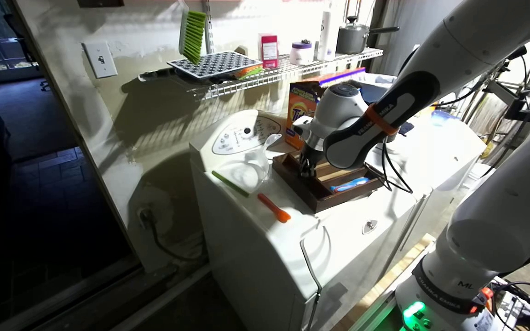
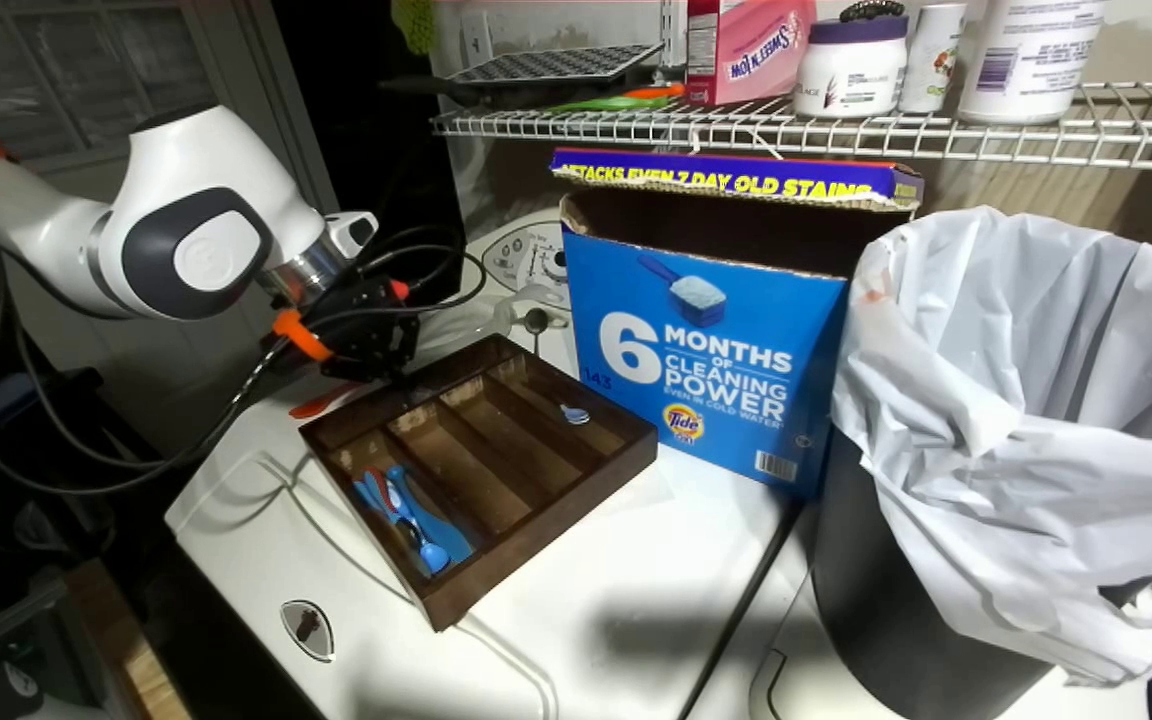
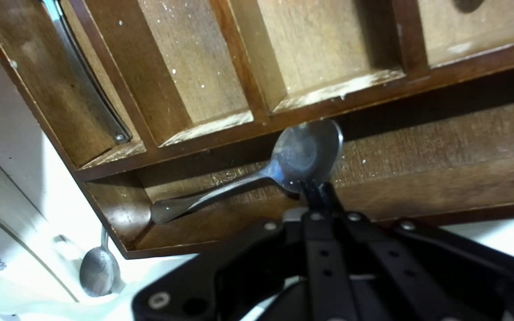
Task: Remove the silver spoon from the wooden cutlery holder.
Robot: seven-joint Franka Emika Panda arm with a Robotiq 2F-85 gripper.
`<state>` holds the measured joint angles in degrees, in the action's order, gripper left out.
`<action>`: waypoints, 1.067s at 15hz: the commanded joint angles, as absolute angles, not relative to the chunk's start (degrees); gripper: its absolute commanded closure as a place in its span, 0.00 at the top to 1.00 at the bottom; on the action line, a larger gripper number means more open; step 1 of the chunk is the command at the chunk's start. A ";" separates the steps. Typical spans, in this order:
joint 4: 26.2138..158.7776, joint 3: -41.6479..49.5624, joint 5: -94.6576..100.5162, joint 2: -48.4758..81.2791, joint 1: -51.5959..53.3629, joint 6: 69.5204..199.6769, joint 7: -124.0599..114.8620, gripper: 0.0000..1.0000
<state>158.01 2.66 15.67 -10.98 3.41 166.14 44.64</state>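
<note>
1. Silver spoon (image 3: 283, 166), at the tips of the gripper (image 3: 316, 185): its fingers stand nearly together at the bowl's rim; whether they pinch that rim, I cannot tell.
2. Spoon's place: within the wooden cutlery holder (image 2: 548, 528), in the compartment that crosses the ends of the other four, on the side facing the orange utensil (image 1: 273, 207).
3. Long axis: nearly lengthwise with that compartment, slightly aslant. The handle end points to the control panel (image 1: 246, 133) edge of the white machine top (image 2: 596, 580); the bowl points to the opposite, front edge.
4. Blue utensils (image 2: 433, 522) lie in the compartment nearest the front edge, a dark handle (image 3: 91, 84) in the one nearest the control-panel edge.
5. Off the holder's corner, toward the panel, is a second metal spoon (image 3: 98, 272).
6. By the top's panel-side corner lies a green strip (image 1: 230, 183).
7. Beside the holder, a Tide box (image 2: 706, 350) stands at the control-panel edge.
</note>
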 commanded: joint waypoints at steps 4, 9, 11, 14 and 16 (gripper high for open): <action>157.97 0.65 21.25 -15.93 0.32 163.11 38.70 0.00; 157.92 -0.15 23.75 -19.04 -0.97 160.93 35.80 0.00; 157.90 -0.41 24.73 -19.99 -1.39 159.94 34.79 0.00; 157.88 -1.20 26.17 -21.58 -1.86 158.36 33.00 0.00; 157.86 -2.40 28.38 -22.98 -2.69 157.50 30.76 0.00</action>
